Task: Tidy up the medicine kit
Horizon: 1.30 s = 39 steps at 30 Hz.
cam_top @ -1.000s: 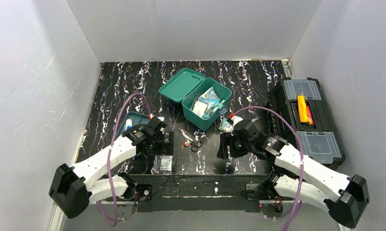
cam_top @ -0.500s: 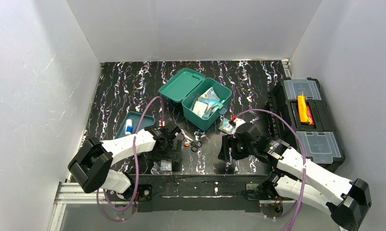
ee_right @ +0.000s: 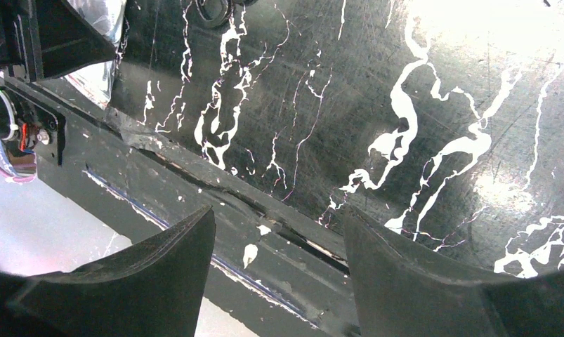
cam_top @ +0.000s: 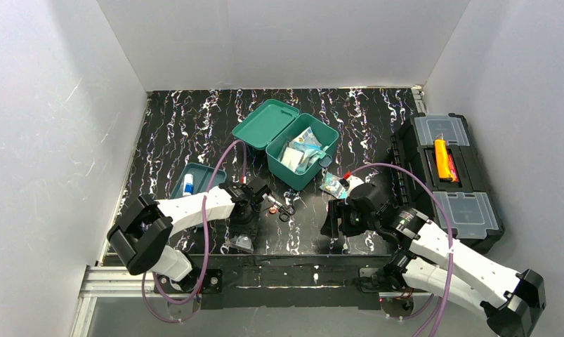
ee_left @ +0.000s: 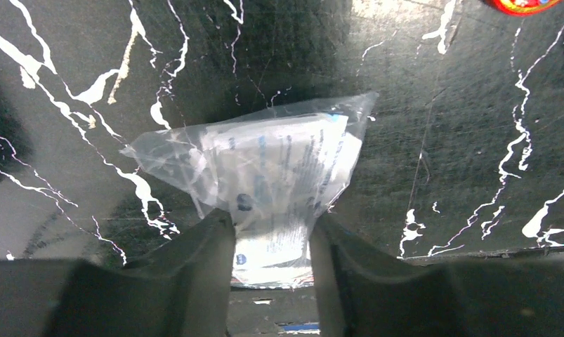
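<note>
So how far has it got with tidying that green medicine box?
Partly done: the open medicine kit already holds several packets. In hand: the left gripper pinches a clear packet; the right gripper is open, empty. Left out: scissors, a small packet beside the kit, and the inner tray.

Black marbled table (cam_top: 180, 126). On it: open medicine kit (cam_top: 321, 163) mid-back, teal tray (cam_top: 198, 168) left, scissors (cam_top: 284, 209) centre, small packet (cam_top: 330, 184) just beside the kit, clear packet (cam_top: 240, 243) at near edge, black toolbox (cam_top: 468, 210) far right.
</note>
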Each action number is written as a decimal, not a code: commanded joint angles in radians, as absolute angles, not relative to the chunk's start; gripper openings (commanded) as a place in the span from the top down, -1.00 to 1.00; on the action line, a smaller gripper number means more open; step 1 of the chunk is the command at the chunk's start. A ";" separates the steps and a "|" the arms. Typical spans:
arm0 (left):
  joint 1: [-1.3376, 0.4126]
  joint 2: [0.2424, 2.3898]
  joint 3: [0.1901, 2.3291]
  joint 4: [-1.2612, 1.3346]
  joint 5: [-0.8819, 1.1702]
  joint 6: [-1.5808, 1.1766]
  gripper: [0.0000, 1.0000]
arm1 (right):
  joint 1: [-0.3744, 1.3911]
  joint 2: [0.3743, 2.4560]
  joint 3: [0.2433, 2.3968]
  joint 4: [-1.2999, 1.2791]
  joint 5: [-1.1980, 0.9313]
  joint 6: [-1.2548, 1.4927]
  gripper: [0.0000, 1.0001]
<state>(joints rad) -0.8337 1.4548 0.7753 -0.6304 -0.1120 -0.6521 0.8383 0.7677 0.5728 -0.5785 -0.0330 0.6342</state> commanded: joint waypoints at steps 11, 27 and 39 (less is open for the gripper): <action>-0.859 1.419 0.927 -0.765 -0.186 -0.621 0.63 | 0.839 0.724 0.565 -0.581 -0.032 0.654 -0.46; -0.859 1.496 1.508 -0.994 -0.284 -0.411 0.56 | 0.839 0.697 0.577 -0.608 -0.007 0.670 -0.45; -0.770 1.800 1.895 -0.939 -0.160 -0.263 0.53 | 0.839 0.637 0.580 -0.653 -0.015 0.721 -0.45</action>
<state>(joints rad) -0.8108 1.7527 1.7897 -0.9489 -0.2180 -0.3275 0.8383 0.6640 0.5716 -0.6510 -0.0216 0.6842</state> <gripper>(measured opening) 0.236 0.730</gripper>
